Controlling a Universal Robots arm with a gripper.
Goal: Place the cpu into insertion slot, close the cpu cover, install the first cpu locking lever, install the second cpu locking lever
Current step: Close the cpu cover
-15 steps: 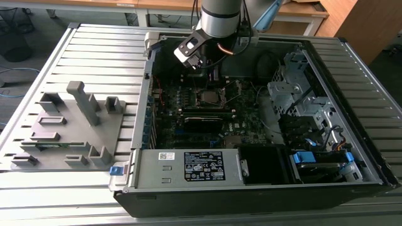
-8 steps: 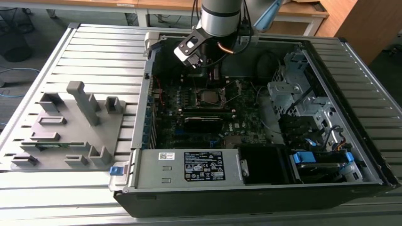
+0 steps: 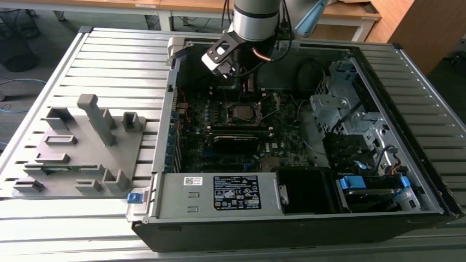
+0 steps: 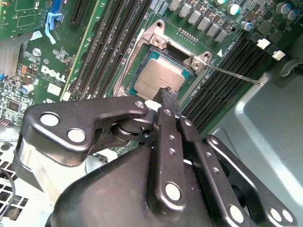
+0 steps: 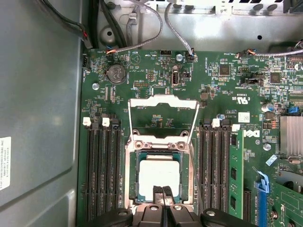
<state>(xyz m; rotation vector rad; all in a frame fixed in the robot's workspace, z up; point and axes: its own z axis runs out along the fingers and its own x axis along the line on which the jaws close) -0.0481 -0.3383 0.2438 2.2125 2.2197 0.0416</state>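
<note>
The small, flat, square cpu with a dull grey metal top [image 5: 158, 172] lies flat in the square black insertion slot [image 5: 133, 176], its edges parallel to the rim. The thin silvery cpu cover frame [image 5: 163, 100] is swung open past the slot's far edge (green board shows through its cut-out). The black two-fingered gripper [image 5: 163, 189] hangs over the chip's near edge, jaws pressed together on nothing. Long narrow black memory slots [image 5: 102, 170] crowd both sides of the socket, and a thin metal lever rod [image 4: 234, 75] juts free past one corner.
</note>
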